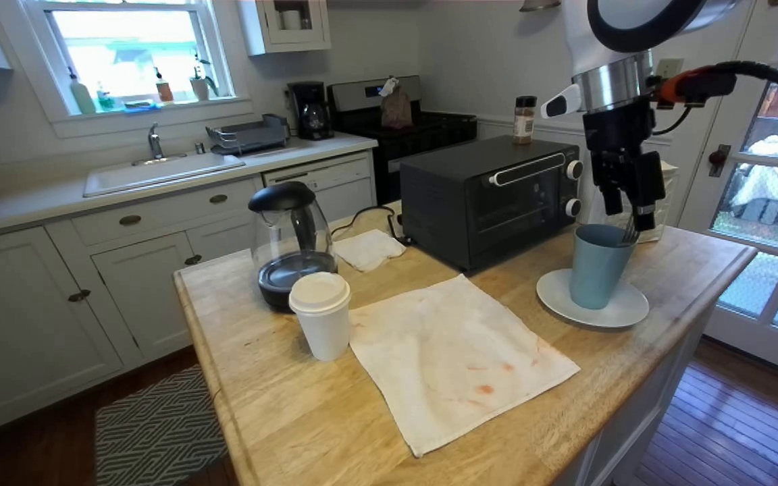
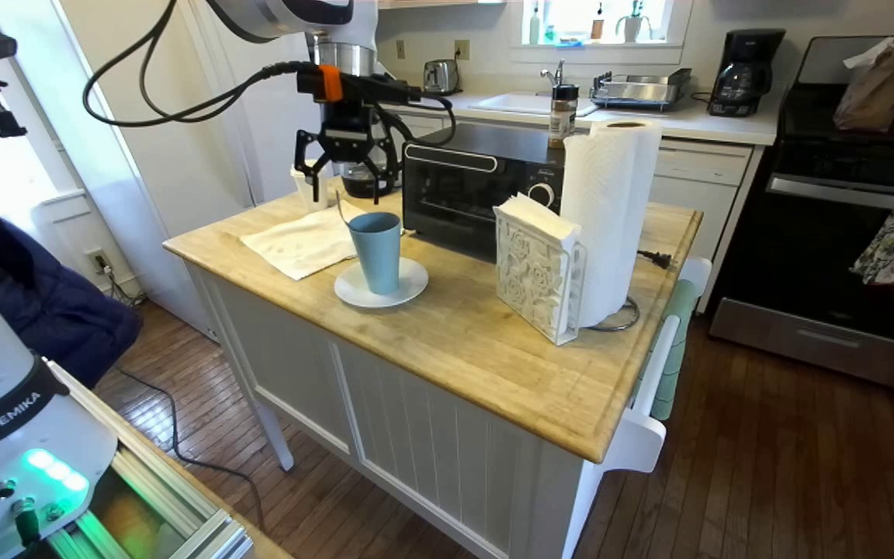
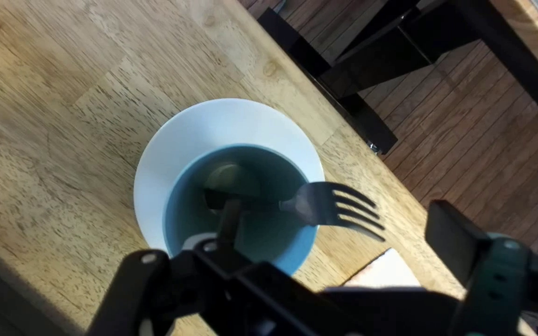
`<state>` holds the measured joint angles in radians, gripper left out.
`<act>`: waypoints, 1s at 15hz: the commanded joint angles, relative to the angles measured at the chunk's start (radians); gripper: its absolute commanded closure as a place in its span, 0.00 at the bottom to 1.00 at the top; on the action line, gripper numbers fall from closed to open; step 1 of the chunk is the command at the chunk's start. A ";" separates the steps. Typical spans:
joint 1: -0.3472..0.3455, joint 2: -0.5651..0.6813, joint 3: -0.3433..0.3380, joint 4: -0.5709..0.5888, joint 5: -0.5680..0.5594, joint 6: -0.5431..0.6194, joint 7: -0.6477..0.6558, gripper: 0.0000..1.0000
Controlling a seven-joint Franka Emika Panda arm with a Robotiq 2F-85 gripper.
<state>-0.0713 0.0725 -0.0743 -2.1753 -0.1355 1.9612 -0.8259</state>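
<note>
Fork (image 3: 313, 205): I judge it light, stiff, a little slippery; best pinched at the neck. Dark metal, four tines up, handle down inside the blue cup (image 2: 377, 256). My hand (image 2: 347, 192) hangs just above, spread wide, empty. Under the cup: white saucer (image 2: 414, 279), then bench (image 2: 455, 341)

Daylight; window (image 1: 129, 57) blown out in both exterior views. Sheen on floor (image 1: 713, 432), lower right. Green lights (image 2: 57, 470) bloom, lower left. Wrist view: gripper fingers (image 3: 453, 240) dark and soft, lower right.
</note>
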 commanded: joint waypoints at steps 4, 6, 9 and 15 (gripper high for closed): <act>0.002 0.004 0.017 0.035 -0.020 -0.038 -0.039 0.41; 0.003 0.004 0.020 0.037 -0.020 -0.037 -0.044 0.55; 0.005 0.002 0.023 0.038 -0.022 -0.035 -0.047 0.76; 0.008 0.011 0.024 0.048 -0.031 -0.049 -0.030 1.00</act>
<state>-0.0632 0.0725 -0.0560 -2.1558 -0.1459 1.9489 -0.8578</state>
